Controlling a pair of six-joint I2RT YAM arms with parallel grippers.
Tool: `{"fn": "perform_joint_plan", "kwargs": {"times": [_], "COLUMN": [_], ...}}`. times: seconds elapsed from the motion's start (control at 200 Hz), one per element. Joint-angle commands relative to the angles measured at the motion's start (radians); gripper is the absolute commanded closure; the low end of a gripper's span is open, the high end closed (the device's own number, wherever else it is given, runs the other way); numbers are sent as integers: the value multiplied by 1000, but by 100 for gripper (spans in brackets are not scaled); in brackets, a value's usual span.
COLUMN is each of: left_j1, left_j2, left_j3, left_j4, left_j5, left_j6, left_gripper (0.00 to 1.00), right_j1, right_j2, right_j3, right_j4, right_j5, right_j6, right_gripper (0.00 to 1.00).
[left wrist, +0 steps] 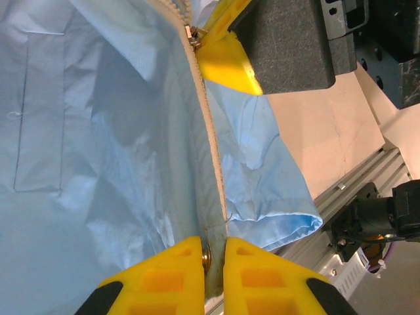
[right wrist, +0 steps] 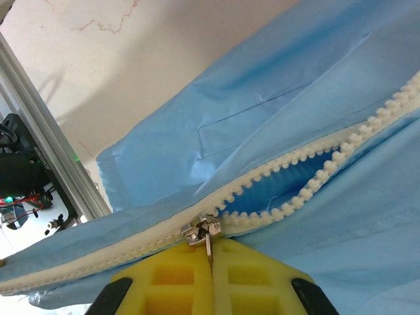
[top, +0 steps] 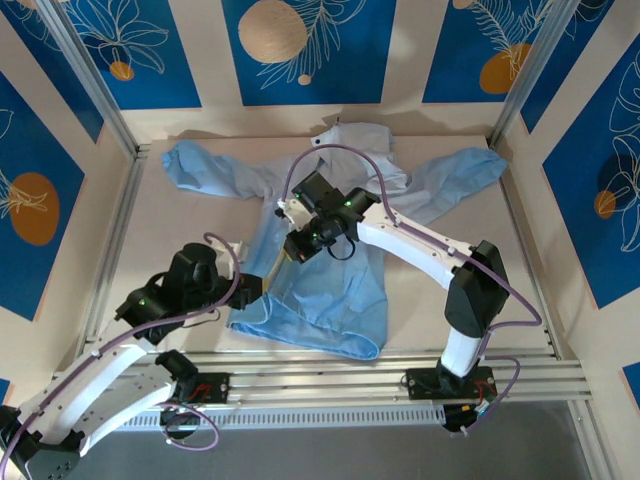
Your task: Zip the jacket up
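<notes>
The light-blue jacket (top: 330,260) lies spread on the table, sleeves out to both sides, collar at the back. My left gripper (left wrist: 214,252) is shut on the jacket's bottom hem at the foot of the pale zipper line (left wrist: 210,144), beside a metal snap. My right gripper (right wrist: 210,252) is shut on the pull tab of the silver zipper slider (right wrist: 202,230). Behind the slider the white teeth are joined; ahead of it they gape over darker blue fabric (right wrist: 282,187). In the top view the right gripper (top: 300,245) sits mid-jacket and the left gripper (top: 252,290) at the hem.
Aluminium rails (top: 400,375) run along the table's near edge, just below the hem. Frame posts (top: 110,230) stand at the left and right sides. Bare table (top: 180,220) lies left of the jacket body. The right arm (top: 430,245) crosses over the jacket's right half.
</notes>
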Motion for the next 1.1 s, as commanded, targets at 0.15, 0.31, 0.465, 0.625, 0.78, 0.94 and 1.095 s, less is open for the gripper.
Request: {"fn": "perform_joint_plan", "kwargs": {"times": [0.15, 0.31, 0.465, 0.625, 0.78, 0.94, 1.095], "left_j1": [8, 40, 88, 126, 141, 145, 149], "left_j2": [37, 75, 103, 116, 97, 76, 61], "left_j3": [171, 289, 402, 460, 452, 425, 407], "left_j4": [-237, -311, -377, -416, -428, -428, -435], "left_j5": [-9, -31, -40, -30, -20, -19, -15], "left_j6": [74, 118, 163, 179, 172, 160, 153], "left_gripper": [100, 100, 100, 100, 100, 100, 100], "right_j1": [-61, -85, -123, -163, -205, -238, -262], "right_j2": [1, 14, 33, 66, 98, 133, 165], "right_j3": [99, 159, 225, 293, 331, 374, 413], "right_j4": [8, -4, -15, -30, -35, -42, -47], "right_j5": [124, 128, 120, 108, 94, 83, 81], "right_j6": [-32, -56, -79, -97, -107, -123, -136], "right_gripper": [100, 100, 100, 100, 100, 100, 100]}}
